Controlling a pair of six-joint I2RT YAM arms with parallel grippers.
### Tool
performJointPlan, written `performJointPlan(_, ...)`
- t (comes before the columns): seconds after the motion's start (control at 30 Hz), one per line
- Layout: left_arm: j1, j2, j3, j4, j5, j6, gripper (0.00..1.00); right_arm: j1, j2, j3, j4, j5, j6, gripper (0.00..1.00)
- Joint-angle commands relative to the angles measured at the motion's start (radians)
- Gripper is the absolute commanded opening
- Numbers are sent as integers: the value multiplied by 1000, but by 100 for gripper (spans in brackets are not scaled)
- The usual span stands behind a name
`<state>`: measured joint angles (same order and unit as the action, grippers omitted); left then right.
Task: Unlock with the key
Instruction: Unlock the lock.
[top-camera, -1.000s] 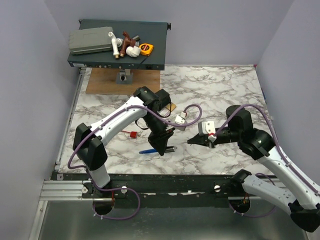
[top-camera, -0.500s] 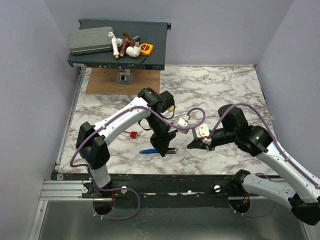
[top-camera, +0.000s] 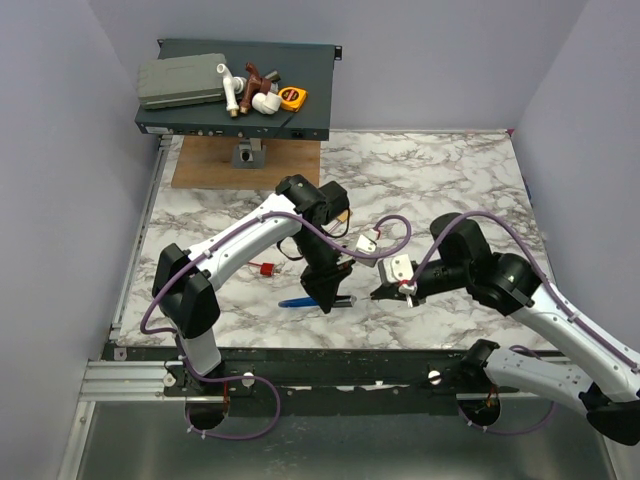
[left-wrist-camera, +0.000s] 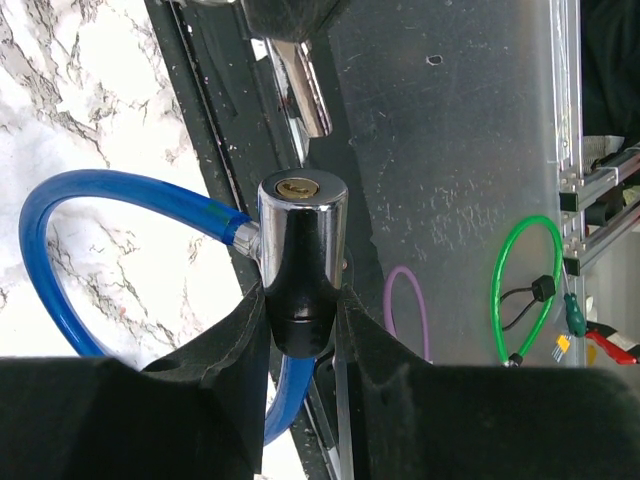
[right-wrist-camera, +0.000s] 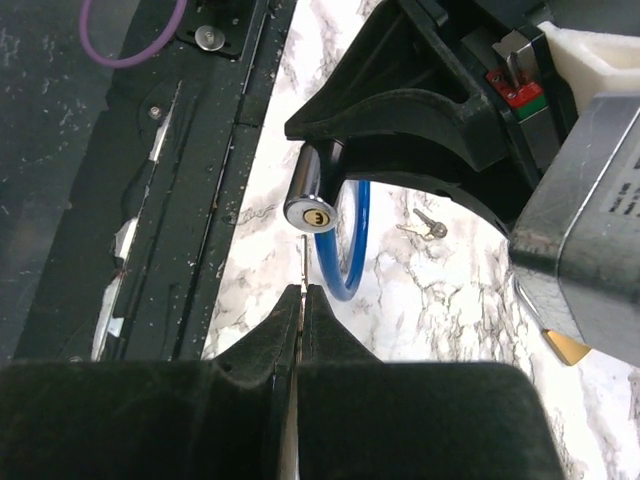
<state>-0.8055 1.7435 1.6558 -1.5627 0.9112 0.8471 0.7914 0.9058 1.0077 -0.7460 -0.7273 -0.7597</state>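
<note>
**Holding the key just short of the keyhole**

Farthest left on the marble tabletop (top-camera: 440, 180) lies a small red tag (top-camera: 266, 268). It is clear of both arms and off to the left of the left pincer (top-camera: 327, 293).

That pincer stands partly open, its two dark fingers (left-wrist-camera: 240, 340) pressed against opposite sides of the lock (left-wrist-camera: 300, 250), a short chrome-and-black cylinder. The grip is on the black half. The chrome end sticks out past the fingertips, with its brass keyhole (left-wrist-camera: 293, 187) turned toward the right arm. A blue cable (left-wrist-camera: 60, 230) leaves the side of the cylinder, curves out in a loop over the marble and passes back behind the fingers, near the tabletop's front edge.

Just right of the cylinder is the key (left-wrist-camera: 302, 90). From the left wrist, its bright metal blade points toward the keyhole, a little off to one side. A small gap separates the tip from the brass face, so it is not inserted. From the right wrist, the blade shows edge-on as a thin pale sliver between the fingertips and the cylinder's end.

The right pincer (right-wrist-camera: 303, 292) is closed tight, with the key pinched between its fingertips and the key's head hidden inside the grip. From overhead it points left at the left pincer, and the two are almost tip to tip. A tiny loose key (right-wrist-camera: 430, 226) lies flat on the marble beyond the blue loop, apart from both pincers.
</note>
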Motion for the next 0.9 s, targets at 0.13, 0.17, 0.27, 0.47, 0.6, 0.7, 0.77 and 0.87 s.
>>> performJointPlan(0.13,2,-4,6,-63,5,15,0,39,20,-32,84,40,12,1)
performJointPlan(0.17,1,-5,4,-63,6,14,0,41,24,-31,84,42,10,1)
performJointPlan(0.27,0,-6,1,-62,7,13,0,54,34,-29,83,52,2,1)
performJointPlan(0.47,-2,-4,4,-63,5,11,0,66,39,-22,85,75,-5,1)
performJointPlan(0.6,-9,-3,8,-63,-5,9,0,70,37,-20,91,88,-7,1)
performJointPlan(0.7,-14,-5,9,-62,-11,7,0,69,33,-25,94,105,-10,1)
performJointPlan(0.77,-17,-3,11,-63,-14,5,0,69,23,-26,101,112,-10,1)
performJointPlan(0.87,-19,-1,12,-63,-14,4,0,69,21,-25,106,97,-3,1)
